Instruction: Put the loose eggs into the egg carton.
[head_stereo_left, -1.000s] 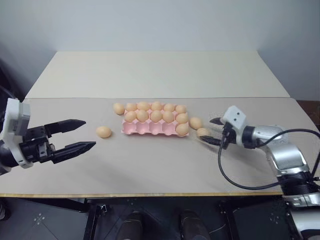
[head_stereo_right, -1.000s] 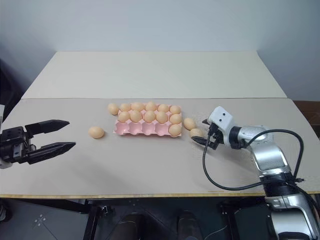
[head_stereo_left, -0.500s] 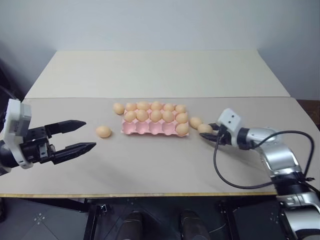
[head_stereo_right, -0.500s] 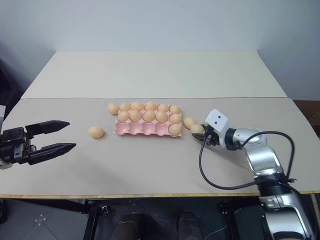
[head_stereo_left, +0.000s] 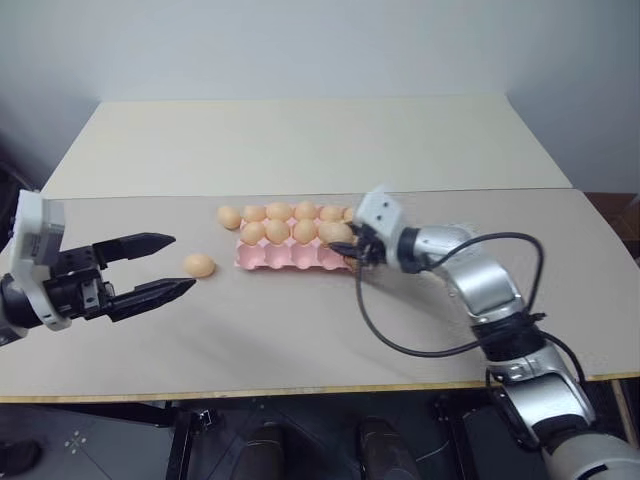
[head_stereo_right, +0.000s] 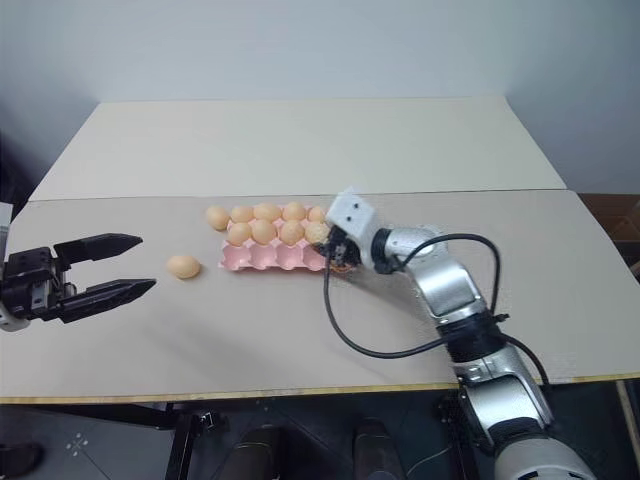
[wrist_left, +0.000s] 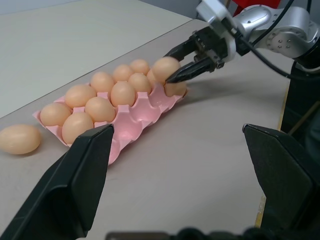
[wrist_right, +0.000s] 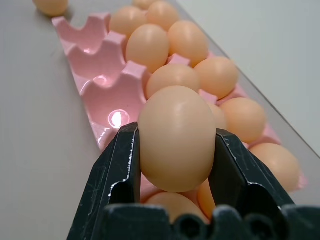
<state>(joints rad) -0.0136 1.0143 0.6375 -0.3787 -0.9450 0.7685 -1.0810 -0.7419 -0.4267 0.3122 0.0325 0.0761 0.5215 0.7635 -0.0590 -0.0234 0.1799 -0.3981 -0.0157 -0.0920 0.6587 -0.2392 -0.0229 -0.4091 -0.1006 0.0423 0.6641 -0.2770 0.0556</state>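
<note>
Right gripper (wrist_right: 176, 150): its two black fingers were clamped on either side of a single egg (wrist_right: 176, 136), held above the right end of the egg carton (head_stereo_left: 290, 256).

Held egg: smooth, tan-orange and oval, standing on end between the fingers, its top rising above their tips.

Egg carton: a flat, pale pink moulded tray with no lid, lying on the table (head_stereo_left: 300, 320) directly ahead of and below the right gripper. The two rows beyond the held egg were filled with matching tan-orange eggs. The cups of the near row to the left of the gripper were glossy, pink and unfilled.

Loose eggs: one (head_stereo_left: 200, 265) lay on the bare table to the left of the carton, between the carton and the left gripper's fingertips. Another (head_stereo_left: 229, 217) sat just beside the carton's far left corner.

Left gripper (head_stereo_left: 165, 265): its fingers were spread wide with nothing between them. It was poised above the table, well apart from the carton and pointing toward the nearer loose egg.
</note>
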